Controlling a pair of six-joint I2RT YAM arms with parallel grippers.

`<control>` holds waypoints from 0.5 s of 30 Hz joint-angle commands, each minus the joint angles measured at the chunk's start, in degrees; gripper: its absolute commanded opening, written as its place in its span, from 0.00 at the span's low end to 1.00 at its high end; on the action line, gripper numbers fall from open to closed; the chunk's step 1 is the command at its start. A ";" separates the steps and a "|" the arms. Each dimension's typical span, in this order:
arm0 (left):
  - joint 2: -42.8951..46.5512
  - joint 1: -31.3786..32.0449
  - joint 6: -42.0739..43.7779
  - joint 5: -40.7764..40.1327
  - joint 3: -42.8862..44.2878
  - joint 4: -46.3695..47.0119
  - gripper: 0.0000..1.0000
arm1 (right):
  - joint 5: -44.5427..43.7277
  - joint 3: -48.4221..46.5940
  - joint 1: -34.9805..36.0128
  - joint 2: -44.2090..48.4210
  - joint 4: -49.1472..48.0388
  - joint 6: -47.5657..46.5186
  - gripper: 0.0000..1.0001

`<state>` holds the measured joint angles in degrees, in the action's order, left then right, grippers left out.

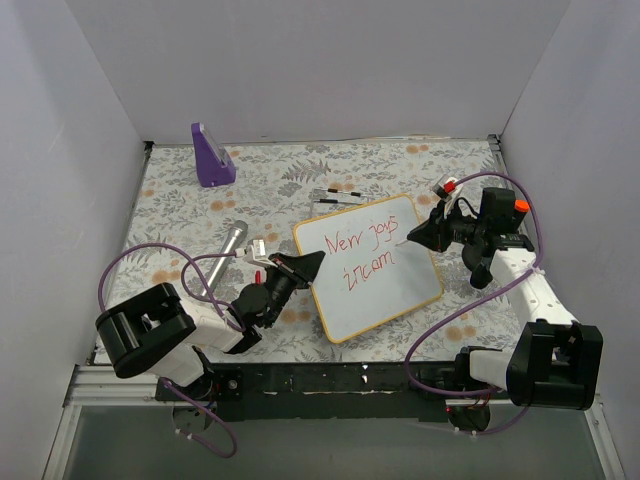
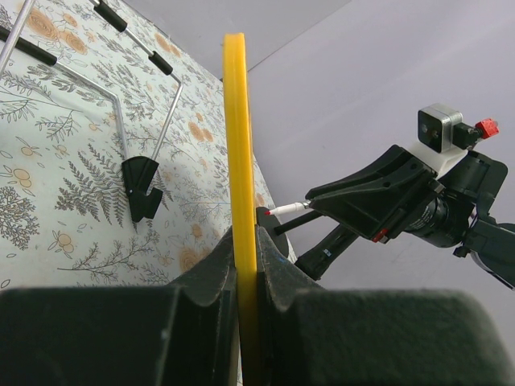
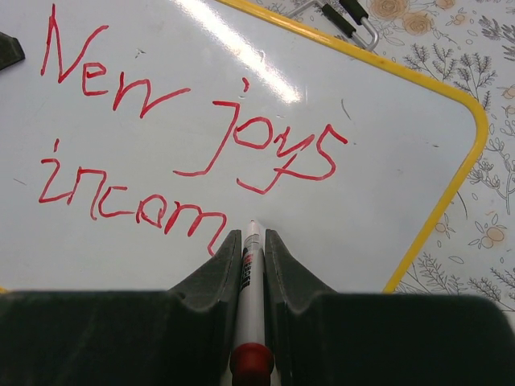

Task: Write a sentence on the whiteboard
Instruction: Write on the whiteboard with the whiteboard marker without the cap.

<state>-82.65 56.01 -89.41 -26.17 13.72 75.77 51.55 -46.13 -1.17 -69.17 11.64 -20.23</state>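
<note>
The whiteboard [image 1: 385, 280], white with a yellow frame, lies tilted at the table's middle. My left gripper [image 1: 298, 268] is shut on its left edge; the left wrist view shows the yellow frame [image 2: 239, 145] edge-on between the jaws. Red text on the board [image 3: 193, 129] reads "New joys" over "incom". My right gripper [image 1: 412, 235] is shut on a white marker [image 3: 251, 281] with a red end. The marker's tip [image 3: 253, 223] sits at the board just right of the last "m". The marker also shows in the left wrist view [image 2: 290, 209].
A purple stand [image 1: 211, 155] sits at the back left. A silver cylinder [image 1: 228, 252] lies left of the board. A wire stand with black ends [image 1: 338, 195] lies behind the board, and it also shows in the left wrist view [image 2: 145, 104]. White walls enclose the table.
</note>
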 commanded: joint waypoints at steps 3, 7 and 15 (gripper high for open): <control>0.13 0.33 3.01 0.95 -0.36 14.93 0.00 | 0.22 0.60 -0.32 0.08 -3.99 1.60 0.01; 0.12 0.33 2.83 1.12 -0.27 15.03 0.00 | -0.40 0.95 -0.15 0.17 -4.61 2.21 0.01; -0.05 0.33 2.75 1.21 -0.27 15.02 0.00 | -1.80 1.39 1.08 -0.70 -6.19 3.44 0.01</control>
<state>-82.72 55.99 -89.76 -26.22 13.74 75.79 50.50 -45.10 -0.82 -69.30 8.69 -18.02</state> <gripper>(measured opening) 0.064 0.192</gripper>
